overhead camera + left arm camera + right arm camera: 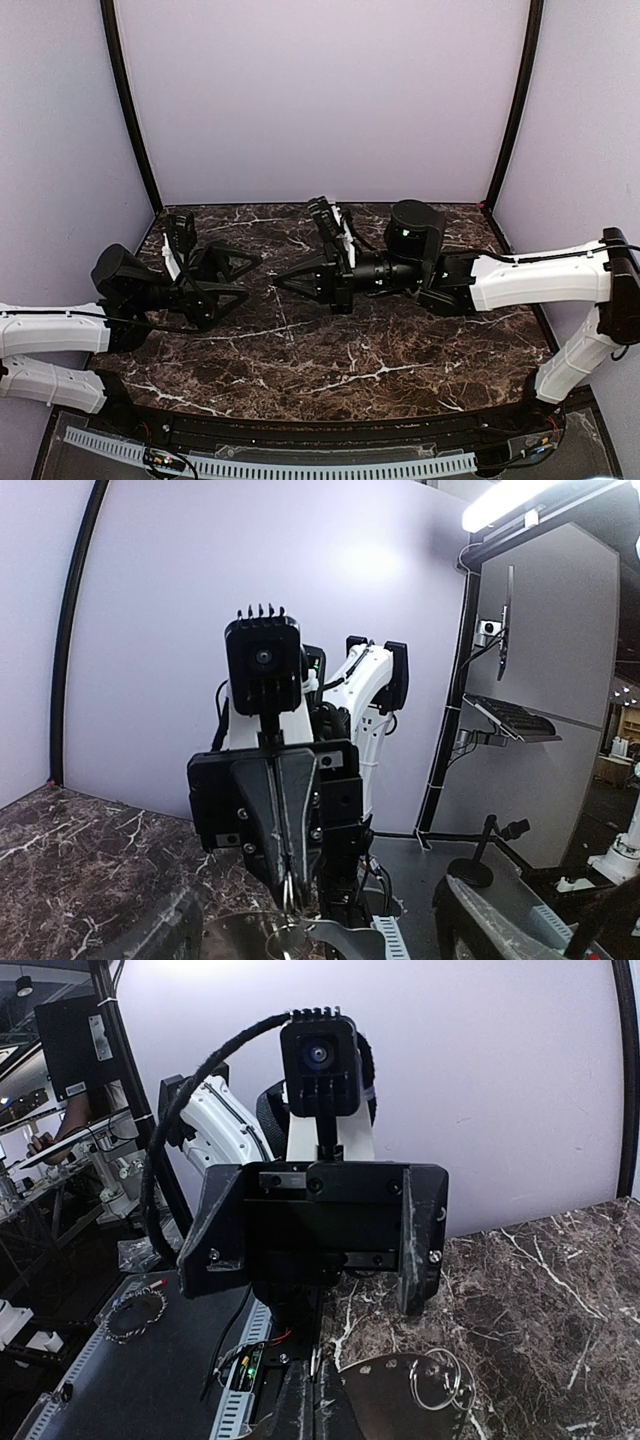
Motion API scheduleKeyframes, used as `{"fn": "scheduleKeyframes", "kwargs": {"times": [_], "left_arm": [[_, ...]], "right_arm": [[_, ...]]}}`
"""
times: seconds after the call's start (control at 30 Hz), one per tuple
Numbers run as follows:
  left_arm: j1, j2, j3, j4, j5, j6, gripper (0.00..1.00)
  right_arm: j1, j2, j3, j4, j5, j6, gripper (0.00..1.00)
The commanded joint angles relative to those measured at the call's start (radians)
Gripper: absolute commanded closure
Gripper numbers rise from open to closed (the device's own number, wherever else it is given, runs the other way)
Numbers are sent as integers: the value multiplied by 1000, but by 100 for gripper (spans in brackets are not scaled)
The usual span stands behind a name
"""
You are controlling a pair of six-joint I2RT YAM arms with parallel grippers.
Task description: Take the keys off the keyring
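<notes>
My right gripper (pixel 278 281) points left and is shut on a thin wire loop at its tips (pixel 315 1368). It also shows in the left wrist view (pixel 289 888). From that loop hangs the keyring, a thin flat grey oval piece (pixel 385 1405) with small holes near its rim. It carries wire split rings (pixel 440 1380). The piece (pixel 350 942) and one ring (pixel 278 940) show below the right tips in the left wrist view. I cannot make out a separate key. My left gripper (pixel 250 277) faces it, open wide and empty, with a finger (pixel 165 930) on either side.
The marble table (pixel 380 350) lies under both arms. A small toothed pale loop (pixel 135 1317) lies on the black front ledge. A white slotted strip (pixel 300 466) runs along the near edge. Purple walls close off the back and both sides.
</notes>
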Motion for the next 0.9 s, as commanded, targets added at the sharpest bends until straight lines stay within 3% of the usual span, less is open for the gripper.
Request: {"fn": "scheduleKeyframes", "kwargs": {"times": [0.0, 0.1, 0.23, 0.3, 0.57, 0.87], "left_arm": [[4, -39, -24, -75, -28, 43, 18], [4, -37, -30, -85, -12, 45, 20], [3, -12, -29, -108, 0, 56, 46], [3, 6, -26, -115, 8, 56, 52], [2, 37, -23, -110, -10, 49, 52], [1, 108, -27, 38, 19, -24, 58]], "right_arm": [[8, -36, -10, 43, 22, -10, 100], [8, -35, -12, 48, 32, -11, 100], [7, -34, -14, 56, 47, -8, 100], [6, -32, -14, 60, 54, -7, 100], [5, -18, -8, 68, 62, -4, 100], [6, -18, -17, 89, 59, 2, 100]]}}
